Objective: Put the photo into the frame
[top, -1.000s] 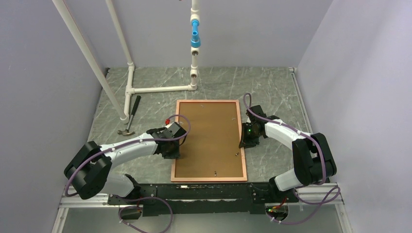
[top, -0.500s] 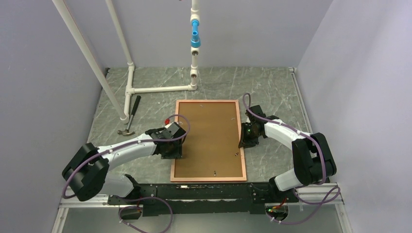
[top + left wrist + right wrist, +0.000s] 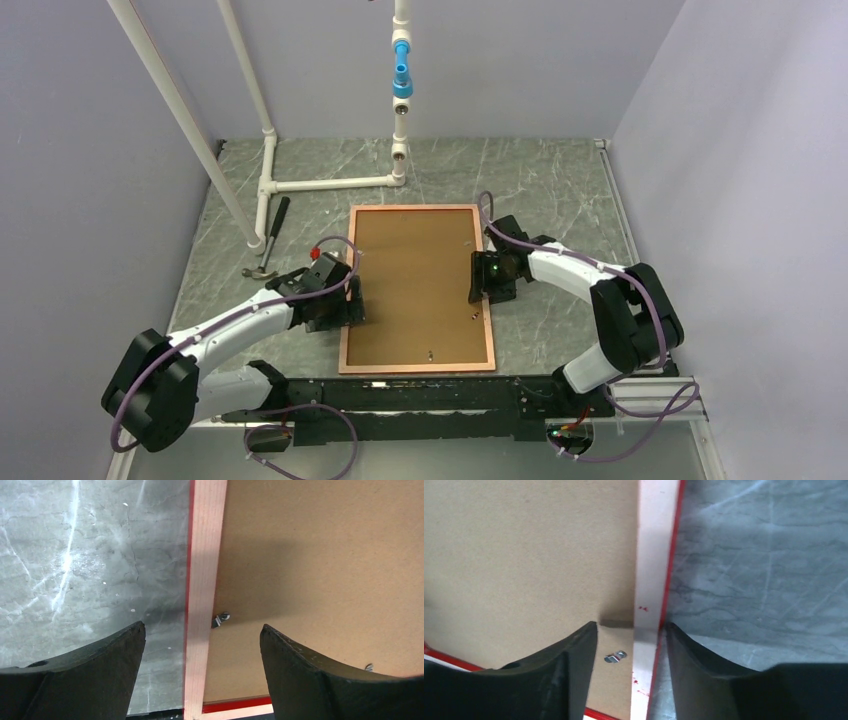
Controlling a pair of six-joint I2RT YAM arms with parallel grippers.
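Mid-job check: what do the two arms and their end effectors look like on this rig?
The left arm and right arm have white shells with black joints and bases; a purple cable loops along each. The left end effector and right end effector are black, each with two broad curved fingers. A green light glows on the right wrist; a small red part sits on the left.

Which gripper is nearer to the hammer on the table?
Left. The left gripper is over the left border of the frame, the side where the hammer lies. The right gripper is over the right border, across the frame from it.
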